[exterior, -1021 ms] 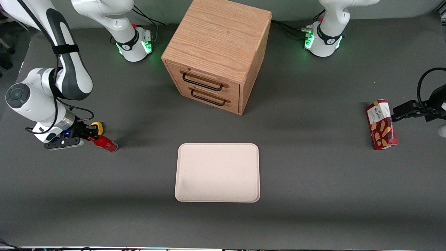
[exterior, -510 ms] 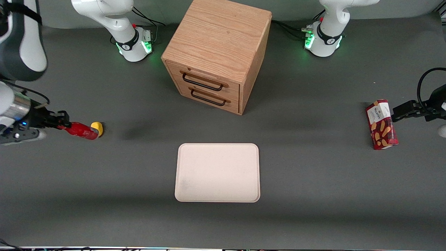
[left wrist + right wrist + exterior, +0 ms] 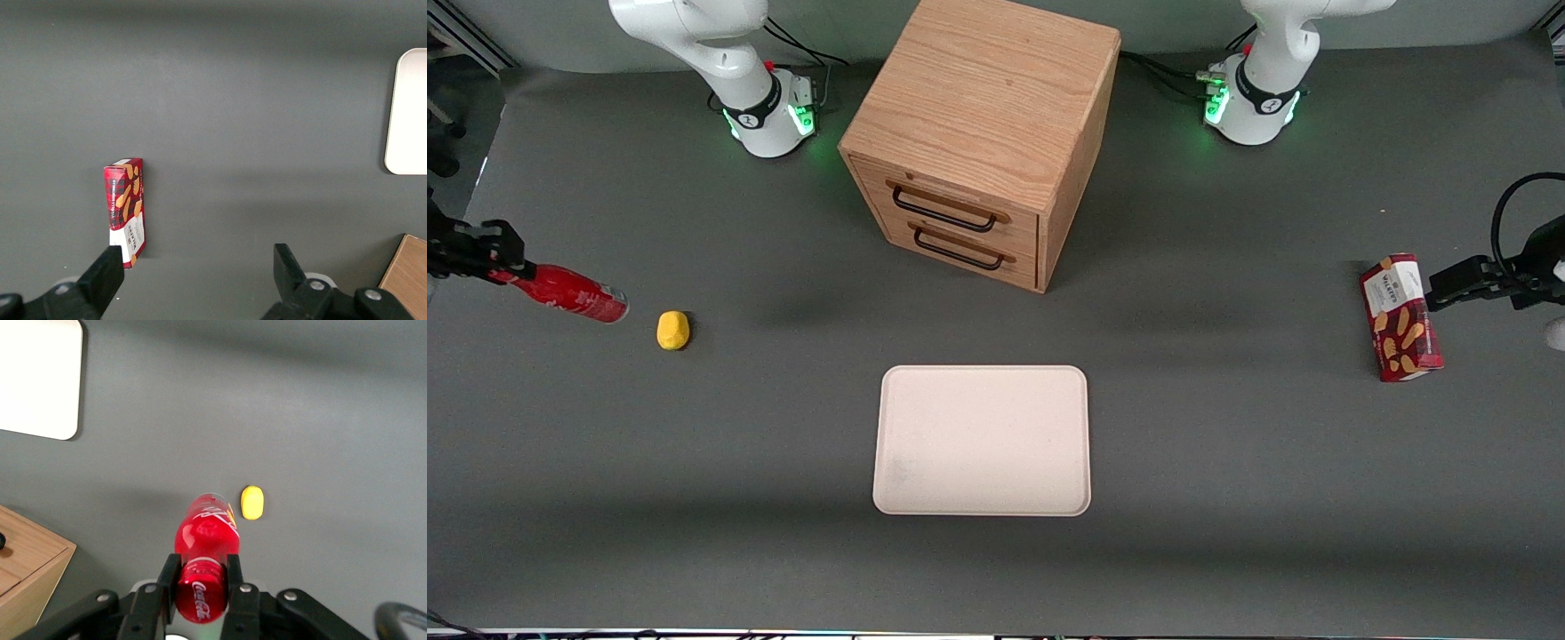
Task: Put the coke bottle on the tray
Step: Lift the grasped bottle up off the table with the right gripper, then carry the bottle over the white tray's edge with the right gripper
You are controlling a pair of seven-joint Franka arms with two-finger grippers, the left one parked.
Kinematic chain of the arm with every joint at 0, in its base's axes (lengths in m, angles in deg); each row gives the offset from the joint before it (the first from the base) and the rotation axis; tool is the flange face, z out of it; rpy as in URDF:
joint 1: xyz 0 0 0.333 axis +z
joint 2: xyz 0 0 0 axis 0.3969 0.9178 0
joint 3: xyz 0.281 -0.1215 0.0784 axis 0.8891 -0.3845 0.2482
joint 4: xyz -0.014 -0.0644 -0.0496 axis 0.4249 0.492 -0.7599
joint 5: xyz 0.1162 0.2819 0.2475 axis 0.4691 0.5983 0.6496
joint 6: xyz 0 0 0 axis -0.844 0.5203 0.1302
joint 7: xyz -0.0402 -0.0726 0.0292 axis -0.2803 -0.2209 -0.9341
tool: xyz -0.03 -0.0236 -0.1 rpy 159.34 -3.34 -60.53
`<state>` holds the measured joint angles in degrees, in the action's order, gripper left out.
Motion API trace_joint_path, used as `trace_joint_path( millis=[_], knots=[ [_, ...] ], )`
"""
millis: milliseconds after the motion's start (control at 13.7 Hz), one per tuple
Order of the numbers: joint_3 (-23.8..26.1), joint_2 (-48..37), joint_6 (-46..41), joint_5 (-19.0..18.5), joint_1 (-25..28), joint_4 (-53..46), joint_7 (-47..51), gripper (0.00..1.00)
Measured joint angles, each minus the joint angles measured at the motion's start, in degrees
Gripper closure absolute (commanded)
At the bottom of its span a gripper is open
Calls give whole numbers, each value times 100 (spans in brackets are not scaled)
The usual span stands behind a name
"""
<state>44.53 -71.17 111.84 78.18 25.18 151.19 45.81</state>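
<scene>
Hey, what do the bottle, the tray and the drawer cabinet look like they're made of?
Bottle, held shut in the tool above the table at the working arm's end: glossy red, likely plastic, by its highlights. Tray: matte cream, perhaps plastic or fibre; unclear. Cabinet: wood, visible grain, with dark, seemingly metal handles.

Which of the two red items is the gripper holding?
The coke bottle, slim and all red, clamped in the gripper at the working arm's end of the table. The red biscuit box lies untouched on the table at the parked arm's end.
</scene>
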Motion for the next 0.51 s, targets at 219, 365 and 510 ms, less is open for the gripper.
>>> trace_joint_path(
  millis=[219,365,510],
  knots=[
    [-7,7,-310,0,-14,-371,-3,100],
    [28,81,-356,4,0,-447,-3,100],
    [142,311,-353,8,140,-623,20,100]
  ],
)
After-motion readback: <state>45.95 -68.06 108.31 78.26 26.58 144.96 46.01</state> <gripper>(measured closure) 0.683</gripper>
